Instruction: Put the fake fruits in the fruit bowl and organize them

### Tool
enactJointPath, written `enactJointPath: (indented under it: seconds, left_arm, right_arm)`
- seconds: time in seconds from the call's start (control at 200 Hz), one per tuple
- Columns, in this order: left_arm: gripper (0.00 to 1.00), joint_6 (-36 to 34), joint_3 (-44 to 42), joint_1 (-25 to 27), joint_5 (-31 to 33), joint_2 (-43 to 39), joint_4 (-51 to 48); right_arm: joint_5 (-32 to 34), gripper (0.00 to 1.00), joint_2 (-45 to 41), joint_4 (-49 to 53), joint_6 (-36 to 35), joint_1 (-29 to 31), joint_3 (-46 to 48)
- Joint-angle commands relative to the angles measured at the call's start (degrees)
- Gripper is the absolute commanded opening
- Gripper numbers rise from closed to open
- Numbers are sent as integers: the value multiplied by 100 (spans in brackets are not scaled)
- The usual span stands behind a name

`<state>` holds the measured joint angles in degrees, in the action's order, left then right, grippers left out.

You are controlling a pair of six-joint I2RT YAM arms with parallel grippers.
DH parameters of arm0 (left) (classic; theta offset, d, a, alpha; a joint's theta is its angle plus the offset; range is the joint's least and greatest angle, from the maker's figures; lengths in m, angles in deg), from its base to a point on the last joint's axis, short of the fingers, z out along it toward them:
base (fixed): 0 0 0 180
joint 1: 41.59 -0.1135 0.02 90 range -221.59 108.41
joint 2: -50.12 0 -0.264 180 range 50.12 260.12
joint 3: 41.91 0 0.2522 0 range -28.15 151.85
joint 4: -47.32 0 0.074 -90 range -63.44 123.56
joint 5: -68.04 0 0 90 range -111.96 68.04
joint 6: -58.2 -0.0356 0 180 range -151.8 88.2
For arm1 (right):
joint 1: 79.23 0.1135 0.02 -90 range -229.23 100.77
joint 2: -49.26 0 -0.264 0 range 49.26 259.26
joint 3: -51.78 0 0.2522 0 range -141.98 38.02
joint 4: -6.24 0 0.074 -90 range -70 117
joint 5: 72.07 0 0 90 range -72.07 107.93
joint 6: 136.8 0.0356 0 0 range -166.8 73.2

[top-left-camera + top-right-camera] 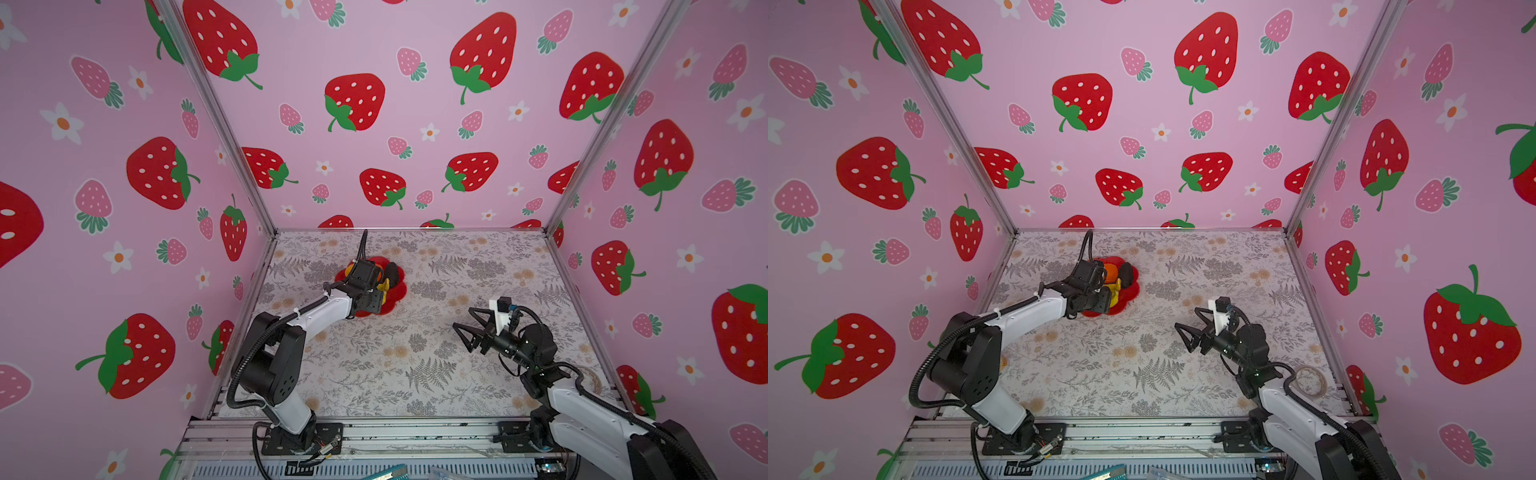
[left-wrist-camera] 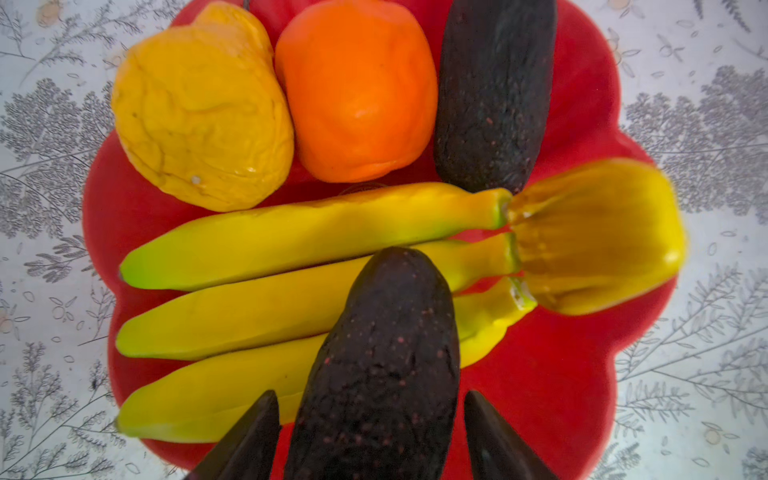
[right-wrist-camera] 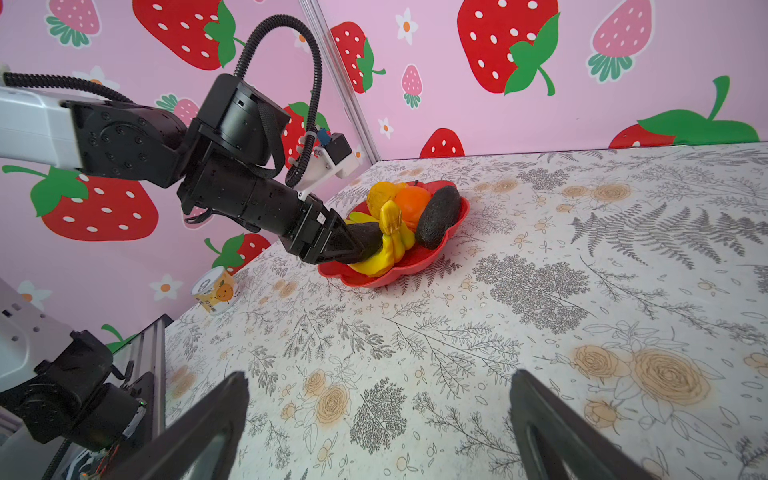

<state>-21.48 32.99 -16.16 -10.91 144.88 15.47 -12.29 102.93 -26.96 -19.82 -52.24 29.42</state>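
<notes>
**Left wrist view: last avocado laid across the bananas**

The left gripper (image 2: 370, 395) has its jaws apart on either side of an avocado (image 2: 382, 340). A sliver of gap shows on each side, so the fruit seems to rest on its own. It lies across the bananas (image 2: 270, 237), likely because the bowl (image 2: 573, 395) is full: pear (image 2: 199, 116), orange (image 2: 357, 91) and the other avocado (image 2: 494, 95) crowd the far half. Perched so, it could roll as the fingers lift. The right gripper (image 1: 462, 318) hangs spread and empty, well apart. A can (image 3: 214, 291) stands by the wall, blocking nothing.
</notes>
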Motion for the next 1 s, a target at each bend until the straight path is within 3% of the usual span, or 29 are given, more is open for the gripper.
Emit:
enactJointPath:
  seconds: [0.0,0.16,0.285,0.4,0.42,0.46,0.595,0.715,0.78,0.825,0.86,0.906,0.996]
  left_arm:
    - [75,-61,-101,33,267,-316,43]
    - [76,-226,-391,41,331,-1089,313]
    - [83,-350,-994,-42,838,-1881,733]
    - [92,-311,-1833,-454,1092,-2427,1421]
    - [100,-287,-1954,-587,1072,-2484,1533]
    - [99,-222,-2183,-815,1061,-2559,1743]
    - [99,139,-2633,-1457,1292,-2674,2127]
    - [99,-168,-2976,-1665,1542,-2682,2705]
    - [99,-327,-3221,-1758,1436,-2492,3169]
    - [99,-441,-3490,-1808,1347,-2306,3767]
    - [99,-492,-3661,-1873,1266,-2130,4286]
    - [99,-589,-3506,-1907,1095,-2035,4165]
    - [99,-841,-3604,-2032,852,-1700,5092]
  right_arm:
    - [-7,99,3,-129,-31,-26,1]
    - [58,99,78,-140,-44,-34,-10]
    - [146,99,61,-122,-44,-123,0]
    - [510,99,-106,-93,0,-312,95]
    - [586,99,-111,-94,33,-366,127]
    - [743,99,-111,-87,97,-510,178]
    - [1509,99,-360,645,464,-1093,107]
    - [2658,99,-353,1437,367,-1663,-4]
    - [3296,99,-464,1434,0,-1760,42]
    - [3776,99,-559,1427,186,-1811,85]
    - [3867,99,-619,1196,219,-1837,196]
    - [3882,99,-705,753,74,-1848,316]
    - [4025,99,-940,531,-873,-1841,265]
